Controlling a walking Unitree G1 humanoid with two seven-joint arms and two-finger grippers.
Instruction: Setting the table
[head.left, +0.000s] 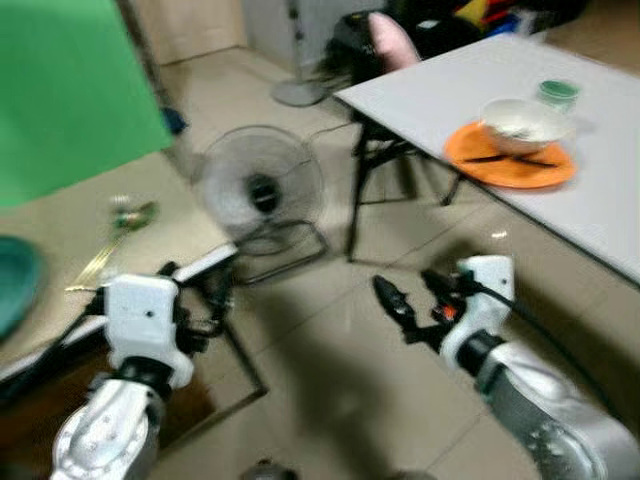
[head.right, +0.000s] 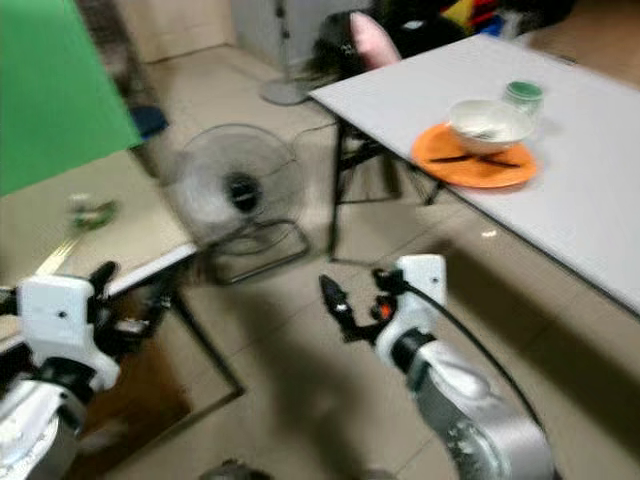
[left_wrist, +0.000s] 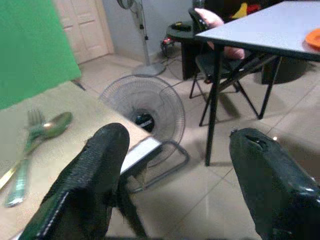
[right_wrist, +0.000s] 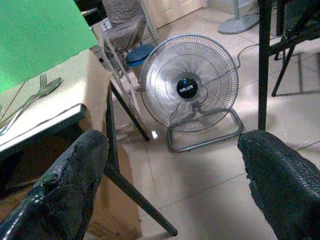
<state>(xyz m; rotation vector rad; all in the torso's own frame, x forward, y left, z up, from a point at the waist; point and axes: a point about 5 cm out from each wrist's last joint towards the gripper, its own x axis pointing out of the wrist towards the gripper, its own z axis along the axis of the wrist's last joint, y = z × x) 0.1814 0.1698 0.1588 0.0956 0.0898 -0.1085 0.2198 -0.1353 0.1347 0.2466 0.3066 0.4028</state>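
Standing on pale floor tiles (head.left: 340, 330) between two tables, with everything looking a bit blurry. Holding both arms out a little above table height, carrying nothing: left gripper (left_wrist: 175, 165) with fingers wide apart, right gripper (right_wrist: 170, 170) with fingers wide apart too.

Passing close to the beige table (head.left: 70, 250) on the left, right beside the left gripper. Keeping a fork (left_wrist: 22, 150) and a spoon (left_wrist: 50, 127) lying there side by side (metal handles, touching each other), plus the edge of a green plate (head.left: 15, 280) near the table's rim. Still needing those for the setting, most likely.

Facing a floor fan (head.left: 260, 190) a little farther on, in the gap between the tables, with a cord trailing behind it. Risking a bump or a trip here, if walking straight ahead with arms held out like this.

Reaching the white table (head.left: 600, 200) well apart on the right, already holding an orange plate (head.left: 510, 165) with a white bowl (head.left: 525, 122) on it, dark chopsticks lying across the plate, and a green cup (head.left: 558, 92) just behind. Risking a knock against that table's edge with the right arm when turning, or a bad grab at the thin flat cutlery while moving this fast.
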